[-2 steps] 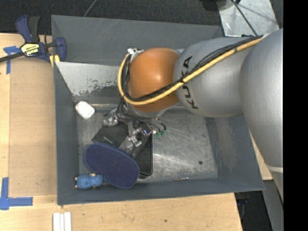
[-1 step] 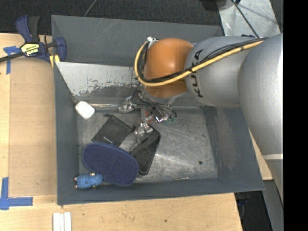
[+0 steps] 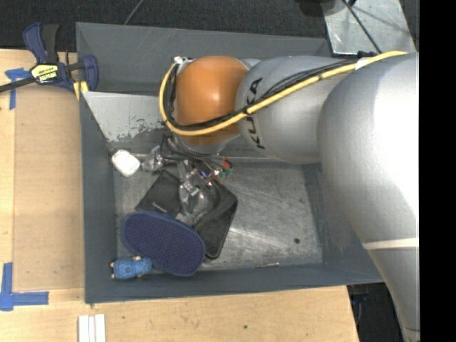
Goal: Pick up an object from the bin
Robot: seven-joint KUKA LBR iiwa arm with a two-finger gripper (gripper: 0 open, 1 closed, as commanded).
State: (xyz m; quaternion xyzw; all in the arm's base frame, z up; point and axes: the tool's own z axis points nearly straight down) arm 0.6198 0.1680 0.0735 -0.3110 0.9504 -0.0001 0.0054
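- Reaching in from the right, the arm (image 3: 342, 112) hangs its pincer (image 3: 191, 194) low in the bin (image 3: 96, 191); whether it stands wide or narrow I cannot tell.
- A flat black pad (image 3: 217, 223) lies left of the floor's middle, right under the pincer. It is probably light and limp, best pinched at a free edge.
- A dark blue oval (image 3: 162, 242) overlaps the pad's lower left corner.
- A white block (image 3: 126, 163) and a small blue toy (image 3: 131, 267) lie apart by the left wall.
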